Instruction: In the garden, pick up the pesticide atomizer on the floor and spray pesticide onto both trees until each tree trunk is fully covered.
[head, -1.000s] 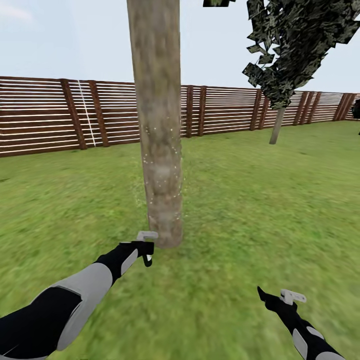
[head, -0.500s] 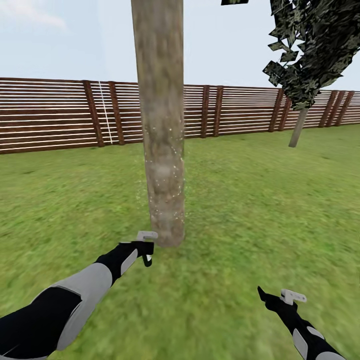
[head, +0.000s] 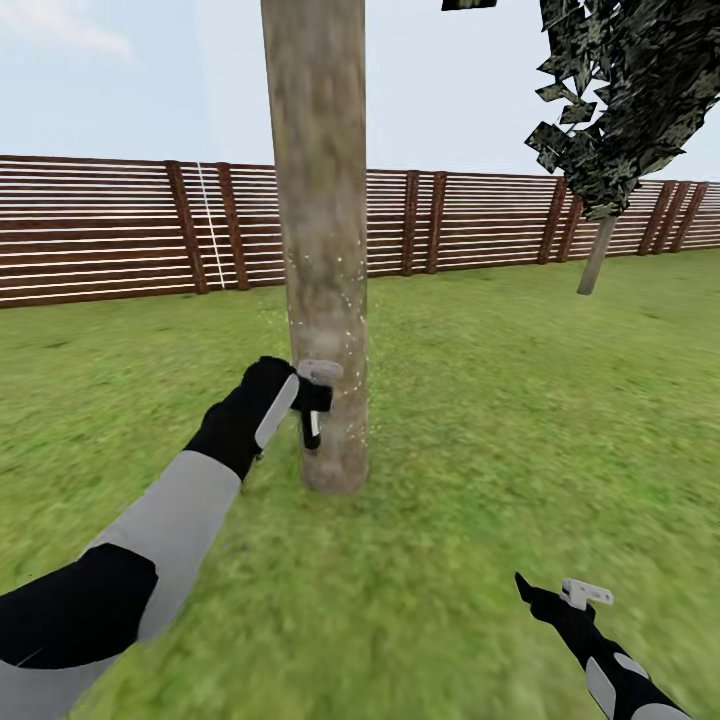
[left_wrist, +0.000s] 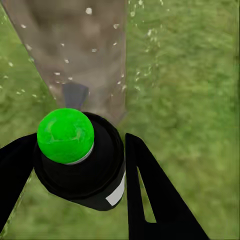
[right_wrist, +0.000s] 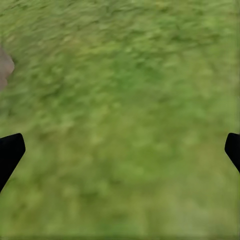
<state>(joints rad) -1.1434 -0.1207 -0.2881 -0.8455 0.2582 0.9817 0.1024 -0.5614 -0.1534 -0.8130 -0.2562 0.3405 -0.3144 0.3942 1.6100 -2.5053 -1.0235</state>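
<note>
Head view: a thick grey-brown tree trunk is seen rising through the centre of the frame from the grass lawn, with pale specks scattered over its lower bark. The left gripper is held against the trunk a little below mid-frame, clamped on the pesticide atomizer, of which only a small dark and white part is made out. The right gripper is seen at the lower right above the grass, well apart from the trunk. A brown slatted fence is stretched across the middle of the frame, and a dark-leaved tree is placed at the upper right. Left wrist view: the atomizer is shown as a black body with a bright green cap, gripped between the two dark fingers, the speckled trunk just beyond it. Right wrist view: blurred grass is shown between the fingertips, which are spread wide apart at the frame's edges.
</note>
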